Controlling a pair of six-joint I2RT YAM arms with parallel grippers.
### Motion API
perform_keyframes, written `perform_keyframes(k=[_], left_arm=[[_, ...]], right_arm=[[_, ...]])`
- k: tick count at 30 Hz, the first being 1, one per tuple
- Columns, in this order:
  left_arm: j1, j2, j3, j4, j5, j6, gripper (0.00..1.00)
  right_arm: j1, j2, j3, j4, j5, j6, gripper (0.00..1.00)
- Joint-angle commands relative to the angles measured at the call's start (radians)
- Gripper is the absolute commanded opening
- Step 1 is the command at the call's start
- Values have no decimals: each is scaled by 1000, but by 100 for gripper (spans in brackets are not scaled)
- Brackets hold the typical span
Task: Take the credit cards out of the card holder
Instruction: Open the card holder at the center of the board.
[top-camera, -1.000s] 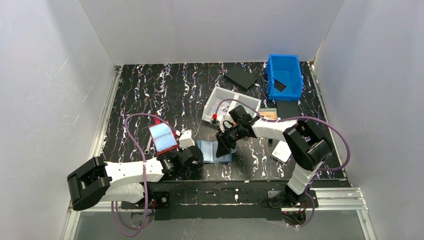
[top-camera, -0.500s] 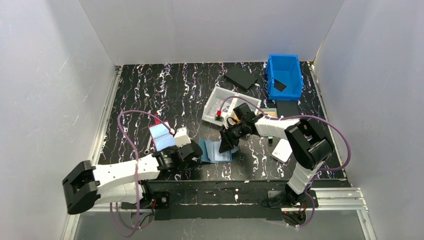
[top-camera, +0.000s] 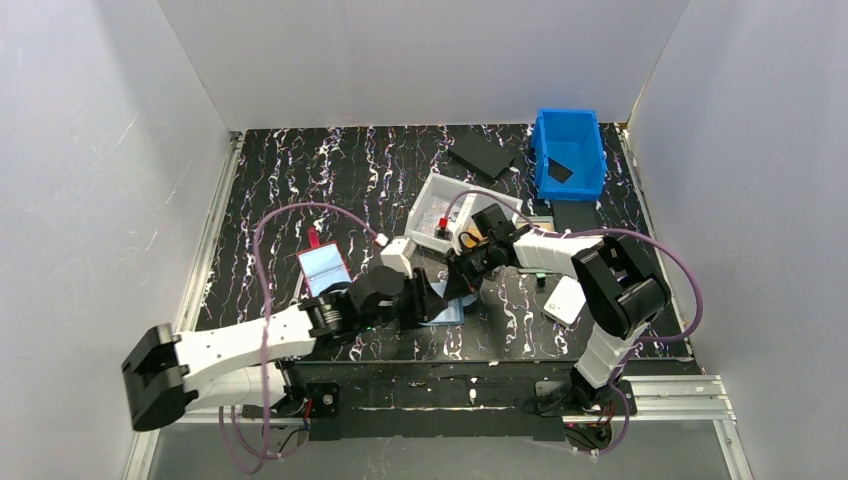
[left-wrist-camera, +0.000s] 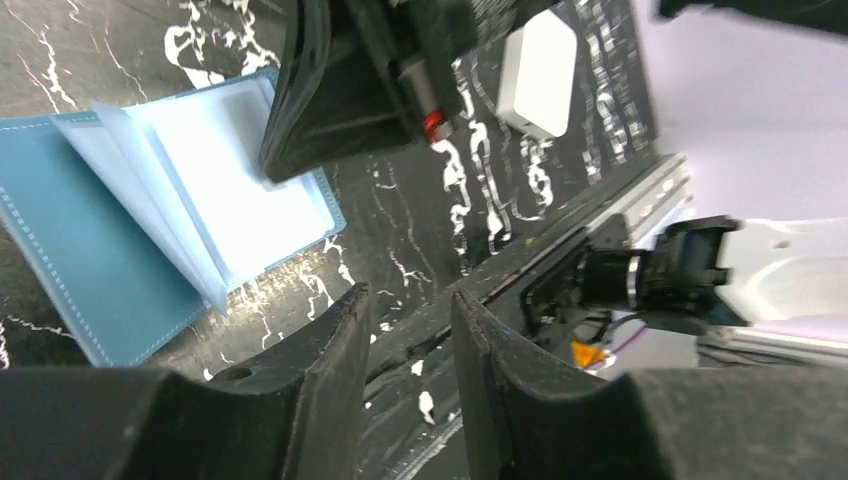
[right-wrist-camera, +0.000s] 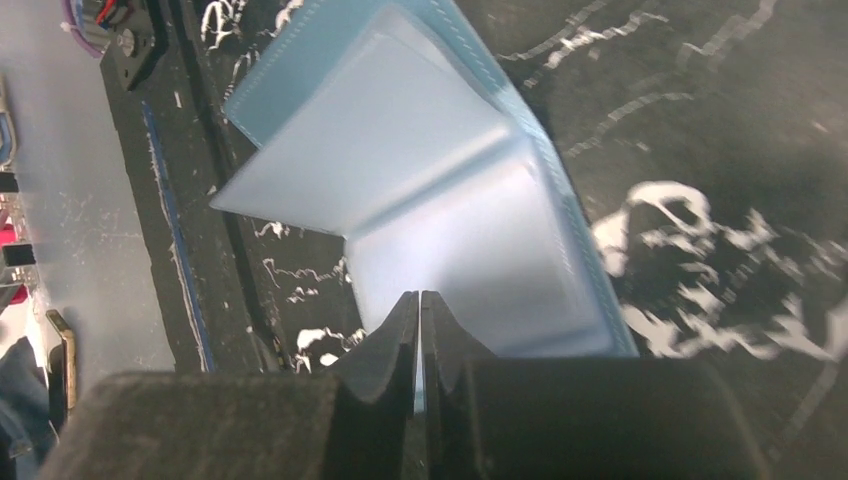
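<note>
The card holder (left-wrist-camera: 140, 250) lies open near the front edge, a light-blue bifold with pale clear pocket leaves fanned up. It fills the right wrist view (right-wrist-camera: 430, 190); from above only a blue strip (top-camera: 453, 310) shows. My right gripper (right-wrist-camera: 418, 312) is shut, with a thin pale edge of a pocket leaf between its tips. It shows in the left wrist view (left-wrist-camera: 345, 100), tip down on the leaf. My left gripper (left-wrist-camera: 405, 315) is open and empty, hovering over the holder's near side (top-camera: 432, 298). No printed credit cards can be made out; the pockets look plain pale.
A red-edged holder with a pale blue face (top-camera: 325, 268) lies behind the left arm. A clear tray (top-camera: 455, 205) sits behind the right gripper, a blue bin (top-camera: 570, 150) at the back right. A white box (top-camera: 563, 300) lies right of the holder.
My left arm has swung right, from beside the red-edged holder to over the card holder. My right gripper has shifted slightly back and right at the holder.
</note>
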Motion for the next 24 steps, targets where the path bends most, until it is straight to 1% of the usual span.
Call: perform_keyframes(k=[1, 5, 9, 12, 15, 21, 24], left_arm=[[3, 158, 66, 41, 23, 46, 32], [25, 301, 116, 8, -52, 34, 28], [80, 380, 111, -16, -66, -13, 27], [101, 397, 75, -16, -68, -35, 27], [107, 403, 47, -8, -66, -42, 28], [109, 415, -7, 27, -48, -45, 36], [109, 416, -26, 34, -40, -51, 38]], right_arm=[[-72, -53, 64, -99, -21, -101, 12], [-101, -60, 57, -119, -24, -117, 12], [-101, -47, 45, -98, -32, -87, 13], [-101, -33, 41, -83, -50, -60, 14], [-101, -21, 36, -68, -60, -39, 18], [-97, 4, 27, -49, -47, -8, 24], [-94, 28, 33, -59, -46, -5, 24]])
